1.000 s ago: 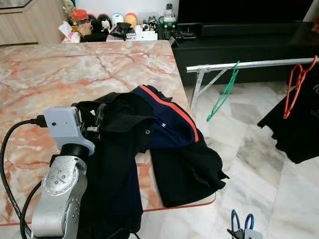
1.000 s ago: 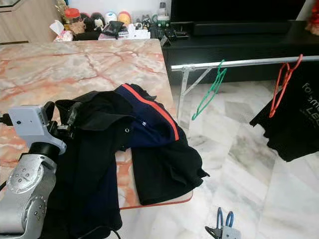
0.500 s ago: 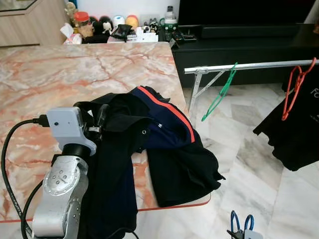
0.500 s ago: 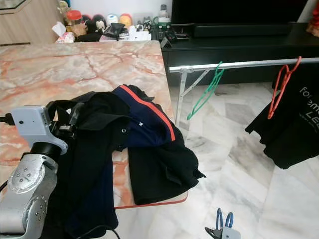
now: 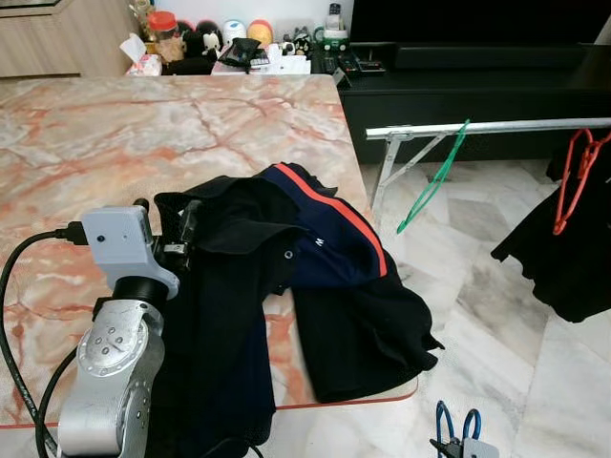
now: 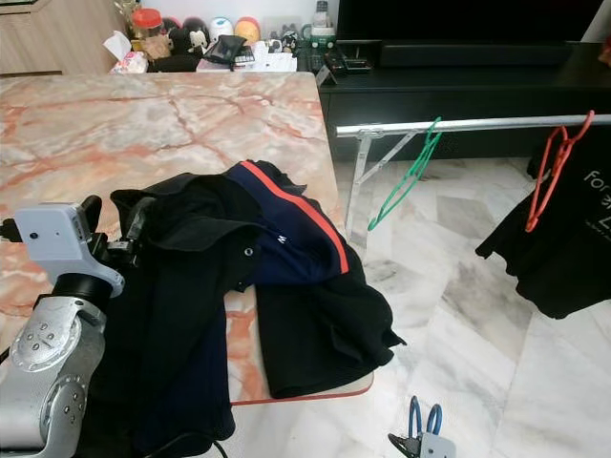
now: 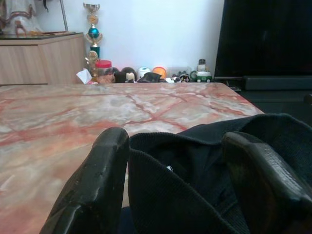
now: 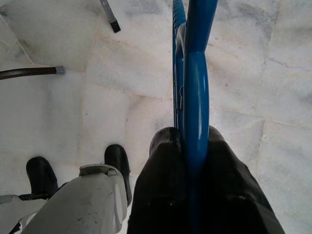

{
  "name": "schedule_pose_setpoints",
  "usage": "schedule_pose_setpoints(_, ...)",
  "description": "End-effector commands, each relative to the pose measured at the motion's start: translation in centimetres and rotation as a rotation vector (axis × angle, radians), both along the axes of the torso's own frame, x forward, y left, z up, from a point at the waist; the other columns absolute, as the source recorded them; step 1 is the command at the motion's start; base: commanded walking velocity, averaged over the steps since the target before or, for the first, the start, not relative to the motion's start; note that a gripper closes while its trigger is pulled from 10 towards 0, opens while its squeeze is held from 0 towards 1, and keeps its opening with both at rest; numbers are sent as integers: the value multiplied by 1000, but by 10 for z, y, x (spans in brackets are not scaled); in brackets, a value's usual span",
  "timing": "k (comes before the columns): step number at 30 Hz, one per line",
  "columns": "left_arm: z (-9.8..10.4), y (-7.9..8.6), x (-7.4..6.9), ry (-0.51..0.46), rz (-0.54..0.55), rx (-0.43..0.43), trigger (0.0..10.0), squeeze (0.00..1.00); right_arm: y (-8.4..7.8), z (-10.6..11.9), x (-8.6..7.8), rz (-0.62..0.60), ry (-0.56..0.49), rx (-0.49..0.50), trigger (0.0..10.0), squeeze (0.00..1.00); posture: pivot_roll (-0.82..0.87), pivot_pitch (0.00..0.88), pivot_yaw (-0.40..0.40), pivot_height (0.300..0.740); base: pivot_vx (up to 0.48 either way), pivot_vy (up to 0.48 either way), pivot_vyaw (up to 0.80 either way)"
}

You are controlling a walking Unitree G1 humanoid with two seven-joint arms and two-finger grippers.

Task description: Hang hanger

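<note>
The blue hanger point(image 8: 195, 73) is pinched between the closed jaws of the right gripper point(image 8: 195, 146), held low beside the robot over the marble floor point(image 8: 58, 112); its loops also show at the lower edge of the head view. The left gripper point(image 7: 180, 161) sits at the near edge of the tabletop point(image 5: 143, 124) with its jaws spread, and a fold of the black garment point(image 5: 239, 286) lies between them, not clamped.

Risks noted:
- The rail point(image 5: 496, 126) stands well apart from the hanger, up and to the right. Carrying the hanger that far on a narrow pinch could let it twist or slip out, in my judgement.
- The garment hangs over the near edge of the tabletop. If the left jaws catch the fabric as the robot turns away, the whole heap could be dragged to the floor.
- The rail already carries a green hanger point(image 5: 434, 176) and a red hanger point(image 5: 575, 176) with a dark shirt point(image 6: 558, 248). A hook brought in carelessly could knock these or miss the rail.
- The robot's own feet stand just below the hanger, a snag point if it swings.

Writing: white letters on the hung shirt read partly "for", the rest cut off. A small white mark on the navy garment point(image 5: 329, 243) is too small to read.
</note>
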State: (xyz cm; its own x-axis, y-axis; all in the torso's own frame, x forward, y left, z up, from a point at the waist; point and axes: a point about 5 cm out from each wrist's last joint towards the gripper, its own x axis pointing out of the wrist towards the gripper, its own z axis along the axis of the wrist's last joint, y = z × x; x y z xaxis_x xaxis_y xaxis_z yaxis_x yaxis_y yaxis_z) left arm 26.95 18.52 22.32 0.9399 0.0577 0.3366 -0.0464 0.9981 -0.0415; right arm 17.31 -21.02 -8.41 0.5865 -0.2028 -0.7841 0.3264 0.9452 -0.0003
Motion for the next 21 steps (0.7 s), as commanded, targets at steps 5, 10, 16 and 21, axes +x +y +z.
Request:
schedule_pose_setpoints(5,0,-1,-1,1,-2,1,10000,0,-1,-3,-7,-14,20,4,10000,0,98,176,-38,740,0,-192,0)
schedule_pose_setpoints(10,-3,-1,-2,8,-11,-44,10000,0,-1,-3,-8,-14,21,4,10000,0,100,177,-39,740,0,0,0)
schedule_pose_setpoints(16,-3,-2,-2,10,-4,8,10000,0,0,-3,-6,7,17,-7,10000,0,101,178,-39,740,0,-80,0)
schedule_pose_setpoints(21,-4,-1,-2,16,5,-5,10000,0,0,-2,-5,17,1,-4,10000,0,98,179,-39,740,0,-384,480)
